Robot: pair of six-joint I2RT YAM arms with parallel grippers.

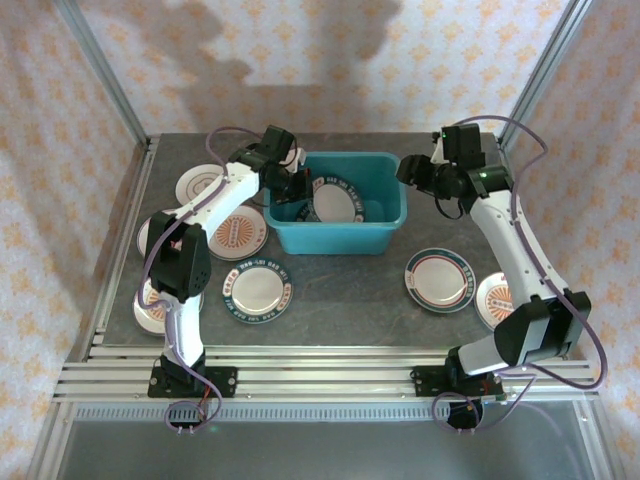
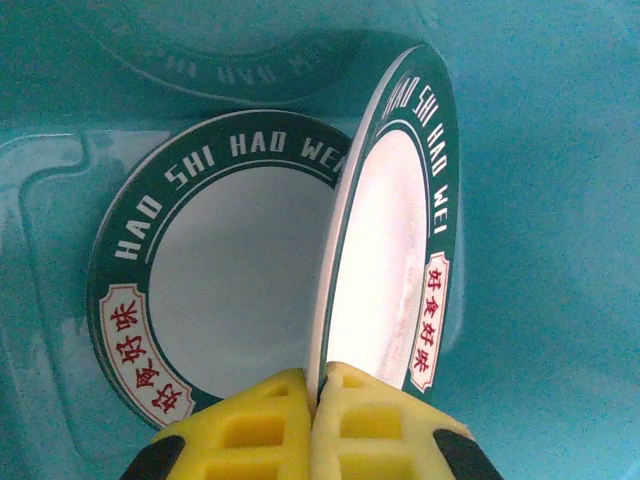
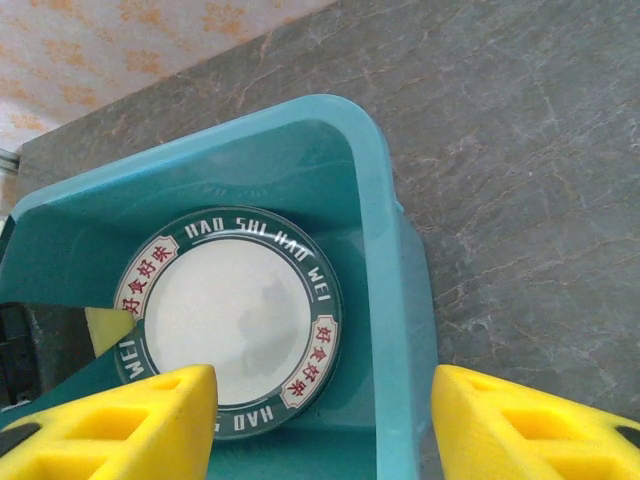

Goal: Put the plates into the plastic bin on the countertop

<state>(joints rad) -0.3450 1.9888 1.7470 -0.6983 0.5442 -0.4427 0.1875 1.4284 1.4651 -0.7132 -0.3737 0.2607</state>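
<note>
1. The left gripper (image 2: 320,385) is clamping its yellow fingers on the lower rim of the held plate (image 2: 385,260). It is doing so inside the bin (image 2: 550,200).
2. The right gripper (image 3: 322,380) is hanging with its jaws wide apart and gripping nothing. In its wrist view, the bin's right wall (image 3: 390,300) is showing between the fingers.
3. In the top view, the left arm is reaching forward and bending over the bin's left rim, with the left gripper (image 1: 295,185) pointing down inside. The right arm is stretching up the right side, and the right gripper (image 1: 415,172) is hovering just beside the bin's far right corner.
4. The held plate is showing a white centre and a dark green rim with white lettering and a red-character panel. The flat plate (image 2: 230,270), lying on the bin floor just beside it, is wearing the same pattern.
5. The held plate is standing on edge, with its disc running away from the fingertips and leaning a little right at the top. Its white face is turning away from the flat plate.
6. The bin (image 1: 340,240) is sitting mid-countertop (image 1: 340,290). Other plates (image 1: 257,293) are lying flat on the stone, several to its left and two to its right.
</note>
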